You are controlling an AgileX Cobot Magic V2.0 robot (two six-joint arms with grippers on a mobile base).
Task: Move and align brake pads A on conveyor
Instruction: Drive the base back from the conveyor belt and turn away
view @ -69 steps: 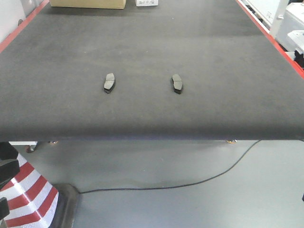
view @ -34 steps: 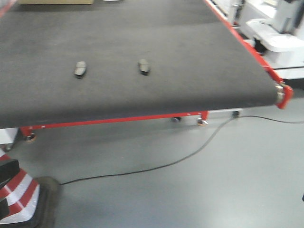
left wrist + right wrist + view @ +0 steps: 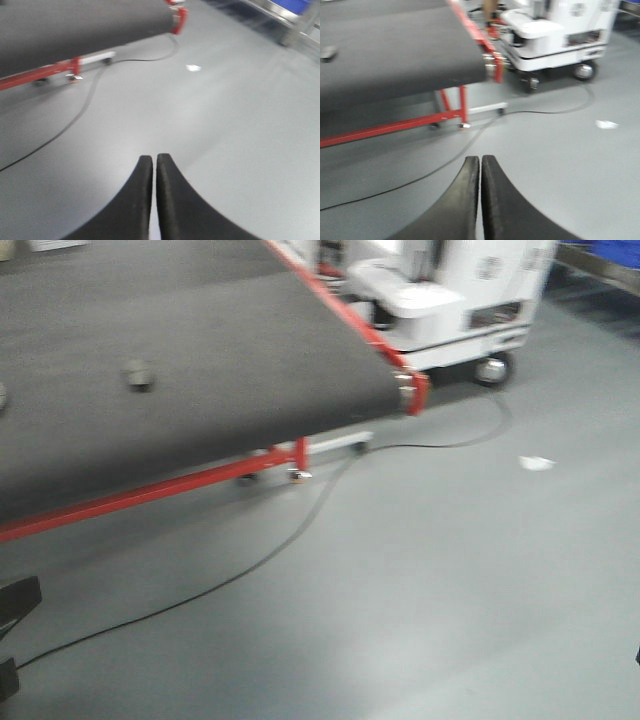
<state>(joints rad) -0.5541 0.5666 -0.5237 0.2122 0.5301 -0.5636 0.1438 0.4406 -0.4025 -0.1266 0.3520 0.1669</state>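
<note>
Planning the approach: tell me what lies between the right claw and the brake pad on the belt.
Right wrist view: from the right claw, grey floor, a black cable, the conveyor's red rail, then bare belt up to the brake pad.

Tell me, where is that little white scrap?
In the front view, the white scrap lies on the floor at right, past the black cable, near the white wheeled machine.

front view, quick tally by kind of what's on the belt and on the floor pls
brake pads: 2, both blurred, the second cut off by the left edge
black cable: 1
white scrap: 1
white wheeled machine: 1
total: 5
</note>
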